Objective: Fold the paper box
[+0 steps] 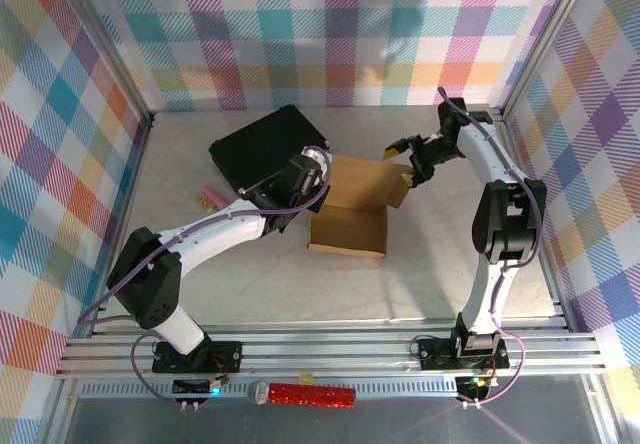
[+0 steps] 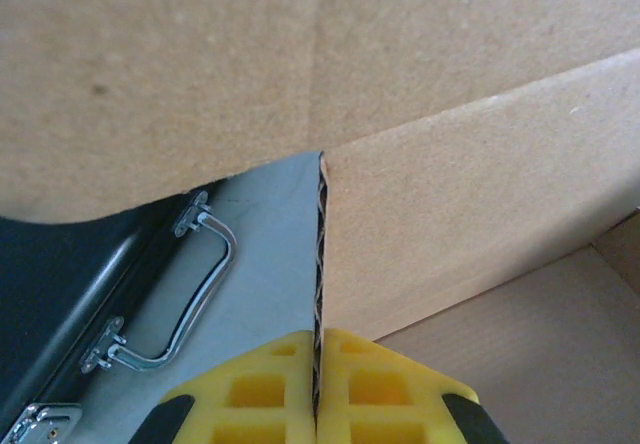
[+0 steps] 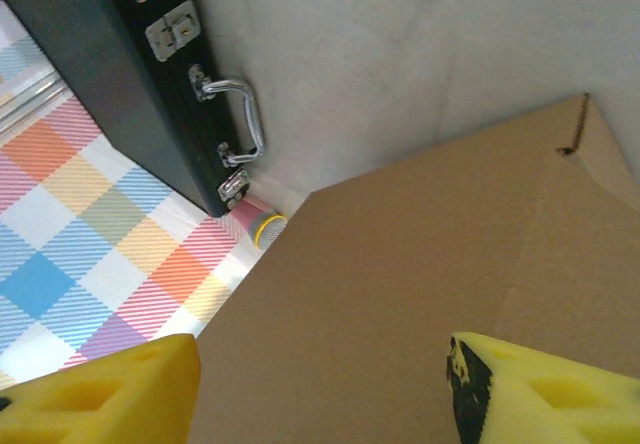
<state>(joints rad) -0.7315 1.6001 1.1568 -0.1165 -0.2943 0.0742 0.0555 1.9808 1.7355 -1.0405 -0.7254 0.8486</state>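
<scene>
The paper box [image 1: 350, 226] is brown cardboard, standing open in the middle of the table with its lid flap [image 1: 365, 181] raised at the back. My left gripper [image 1: 306, 178] is at the box's left side. In the left wrist view it [image 2: 320, 342] is shut on the edge of a cardboard wall [image 2: 450, 224], the corrugated edge running up between the yellow fingers. My right gripper [image 1: 408, 160] hovers at the flap's right end. In the right wrist view it [image 3: 320, 394] is open, its fingers spread wide over a flat cardboard panel [image 3: 400, 294] and clear of it.
A black case [image 1: 262, 147] with a metal handle [image 2: 190, 284] lies just behind and left of the box. A pink object [image 1: 210, 197] lies on the table to the case's left. A red glittery cylinder [image 1: 300, 395] rests on the front rail. Checked walls close in three sides.
</scene>
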